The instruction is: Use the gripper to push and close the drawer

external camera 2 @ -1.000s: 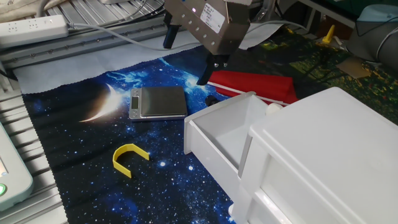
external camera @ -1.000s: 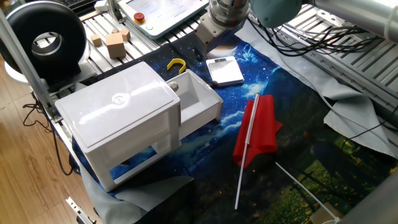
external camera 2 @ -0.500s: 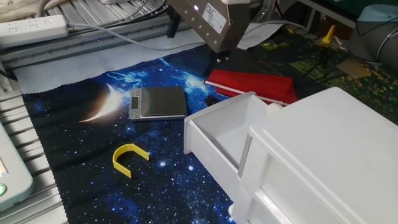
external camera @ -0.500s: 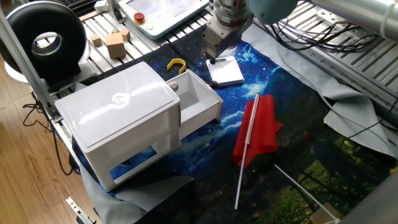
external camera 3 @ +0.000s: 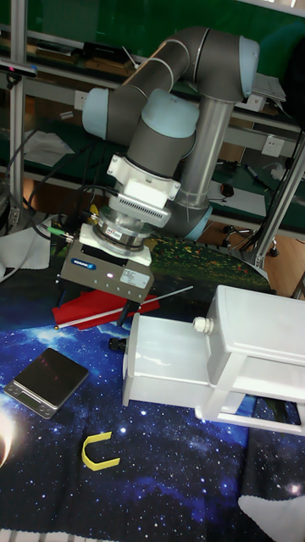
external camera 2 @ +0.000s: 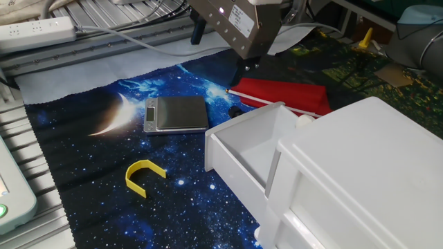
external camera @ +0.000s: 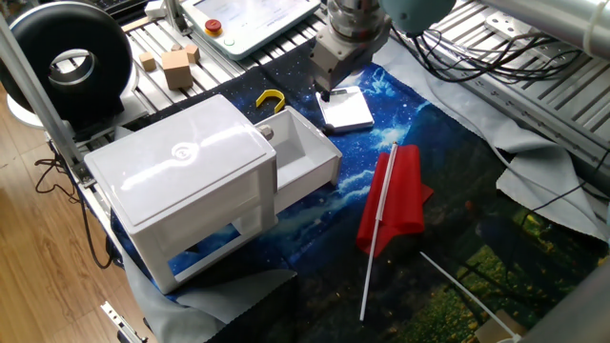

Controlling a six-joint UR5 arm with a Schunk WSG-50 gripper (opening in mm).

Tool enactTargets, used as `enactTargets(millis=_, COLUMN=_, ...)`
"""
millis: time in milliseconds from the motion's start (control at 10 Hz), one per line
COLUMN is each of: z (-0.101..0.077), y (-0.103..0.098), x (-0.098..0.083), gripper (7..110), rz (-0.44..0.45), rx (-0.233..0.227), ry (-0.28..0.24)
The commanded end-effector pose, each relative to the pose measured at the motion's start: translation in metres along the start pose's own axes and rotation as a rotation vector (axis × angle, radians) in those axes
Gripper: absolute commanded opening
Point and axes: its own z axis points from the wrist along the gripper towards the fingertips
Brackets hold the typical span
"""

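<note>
Draped over the counter, a starry blue cloth (external camera: 419,133) is carrying everything in one fixed view: the drawer (external camera: 303,157) is standing pulled out of its white housing (external camera: 186,181), its open tray facing up and its front toward the small flat scale (external camera: 345,109), while the gripper (external camera: 327,78) is hanging above that scale, well apart from the drawer front, likely because a push needs a start from beyond the face. A red folded object (external camera: 396,200) with a white rod (external camera: 378,229) across it is lying to one side, clear of the drawer's travel, and a yellow clip (external camera: 270,98) is lying near the housing. Turning to the other fixed view, the gripper (external camera 2: 221,48) is filling the upper middle, with two dark fingers (external camera 2: 198,31) showing beneath the blocky head and a clear gap between them, so the jaws are standing apart and holding nothing. The drawer (external camera 2: 242,149) is sitting below and beside it, not touched. Moving to the tall fixed view, the gripper (external camera 3: 97,306) is hovering over the red object (external camera 3: 89,306), just beyond the drawer (external camera 3: 165,360), whose knob (external camera 3: 201,324) is sitting on its front face; I judge the approach is not finished, with the closing push not yet begun.
</note>
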Motion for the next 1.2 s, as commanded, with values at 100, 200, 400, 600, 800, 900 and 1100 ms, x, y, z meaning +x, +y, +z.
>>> enactTargets(millis=100, z=-0.001, y=-0.004, x=-0.006, gripper=109, rz=0.056, rx=0.012, ry=-0.026)
enactTargets(millis=200, z=-0.001, y=0.004, x=-0.008, gripper=109, rz=0.035, rx=-0.021, ry=-0.031)
enactTargets(millis=400, z=0.029, y=-0.021, x=-0.022, gripper=109, rz=-0.033, rx=-0.032, ry=-0.025)
enactTargets(millis=600, z=0.048, y=-0.027, x=0.0, gripper=109, rz=-0.109, rx=-0.139, ry=0.054)
enactTargets(millis=800, z=0.048, y=-0.026, x=0.031, gripper=109, rz=-0.158, rx=-0.263, ry=0.136)
enactTargets(millis=900, z=0.05, y=-0.018, x=0.042, gripper=109, rz=-0.166, rx=-0.33, ry=0.154)
enactTargets(millis=1100, z=0.057, y=-0.012, x=0.046, gripper=109, rz=-0.141, rx=-0.349, ry=0.152)
